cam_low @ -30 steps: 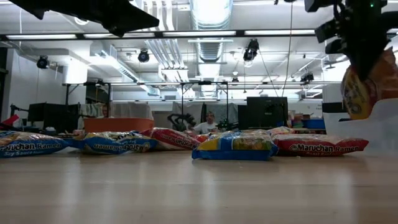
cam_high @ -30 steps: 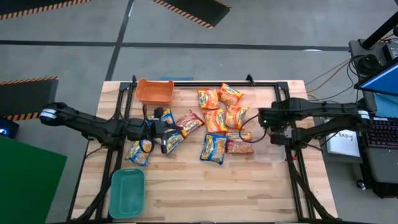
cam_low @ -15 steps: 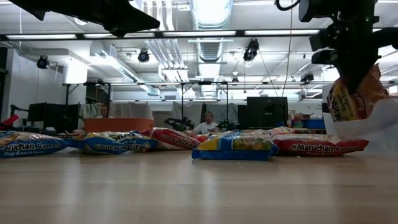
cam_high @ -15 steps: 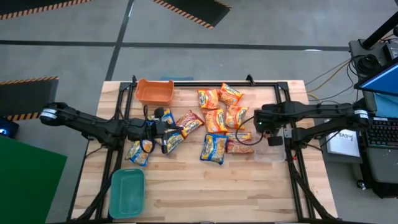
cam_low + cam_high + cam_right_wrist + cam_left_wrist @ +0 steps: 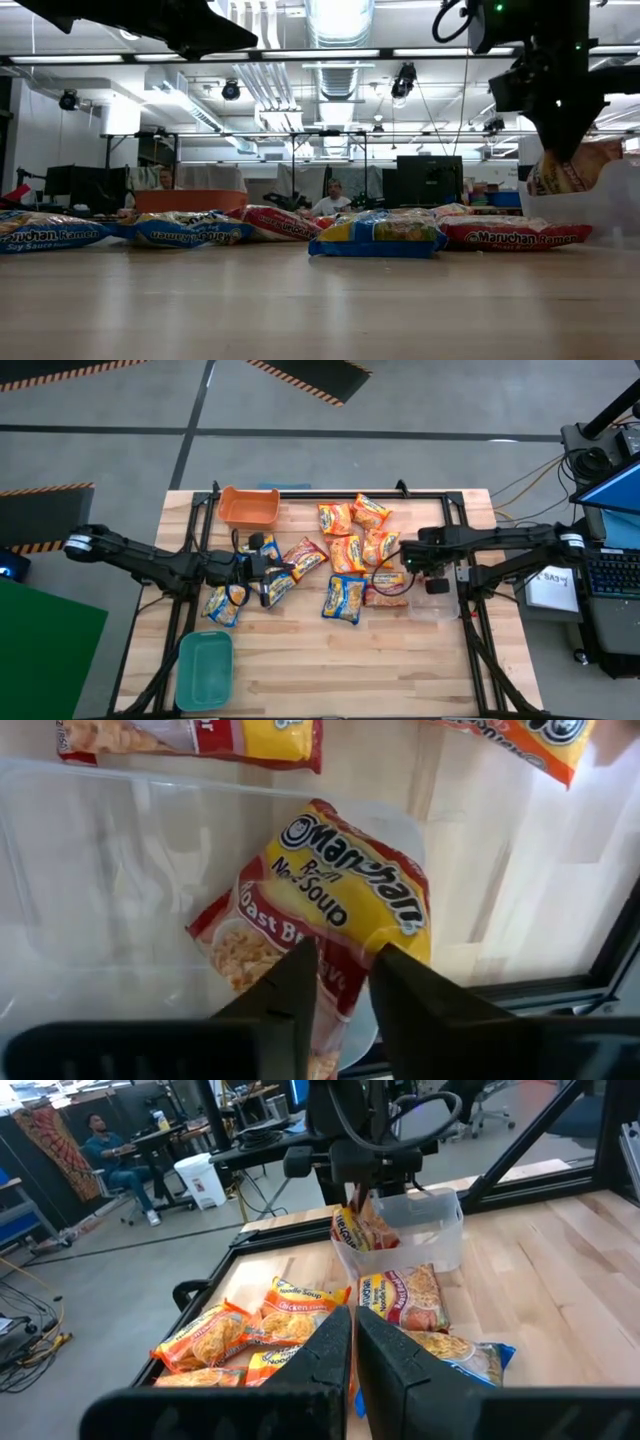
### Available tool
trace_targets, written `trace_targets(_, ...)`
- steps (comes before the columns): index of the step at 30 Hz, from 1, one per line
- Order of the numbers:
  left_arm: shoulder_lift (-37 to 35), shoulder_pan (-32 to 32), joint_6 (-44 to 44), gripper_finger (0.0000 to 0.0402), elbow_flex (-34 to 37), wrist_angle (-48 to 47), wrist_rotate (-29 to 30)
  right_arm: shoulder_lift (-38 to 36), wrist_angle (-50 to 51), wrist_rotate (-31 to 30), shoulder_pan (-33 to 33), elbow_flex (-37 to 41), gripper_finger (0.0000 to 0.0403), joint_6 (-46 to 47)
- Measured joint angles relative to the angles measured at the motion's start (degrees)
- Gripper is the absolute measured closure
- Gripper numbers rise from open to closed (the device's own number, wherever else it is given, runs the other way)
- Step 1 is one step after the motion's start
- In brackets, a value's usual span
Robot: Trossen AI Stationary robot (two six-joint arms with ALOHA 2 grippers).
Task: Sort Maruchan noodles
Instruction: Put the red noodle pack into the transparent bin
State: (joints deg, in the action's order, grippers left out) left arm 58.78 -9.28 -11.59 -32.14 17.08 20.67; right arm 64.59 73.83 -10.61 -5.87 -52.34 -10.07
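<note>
Just under the right gripper (image 5: pixel 343 982), whose fingers have parted slightly, a red roast-beef Maruchan packet (image 5: pixel 330 910) leans tilted over the clear bin's (image 5: pixel 100 870) rim and could snag there or slide outside.

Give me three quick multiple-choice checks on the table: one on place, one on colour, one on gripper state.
1. The red packet under the right gripper sits in:
A the orange bin
B the clear tub
C the teal bin

2. The bin at the high view's lower left is:
A teal
B black
C white

3. The left gripper is:
A wide open
B clamped on the orange bin
C shut, empty

Answers:
1 B: the right gripper hangs over the red packet, which leans inside the clear tub.
2 A: that teal bin lies by the table's edge.
3 C: the left gripper shows its fingers together with nothing between them.
</note>
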Motion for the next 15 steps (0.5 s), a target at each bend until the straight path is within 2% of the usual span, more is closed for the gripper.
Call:
trace_targets(6,0.0,0.0,0.1,0.0402,0.0,0.0,0.0,0.8,0.0,0.0,0.0,0.0,0.0283,1.5)
trace_targets(15,0.0,0.0,0.1,0.0402,0.0,0.0,0.0,-0.3,2.8,0.0,0.0,-2.3,0.0264,3.2)
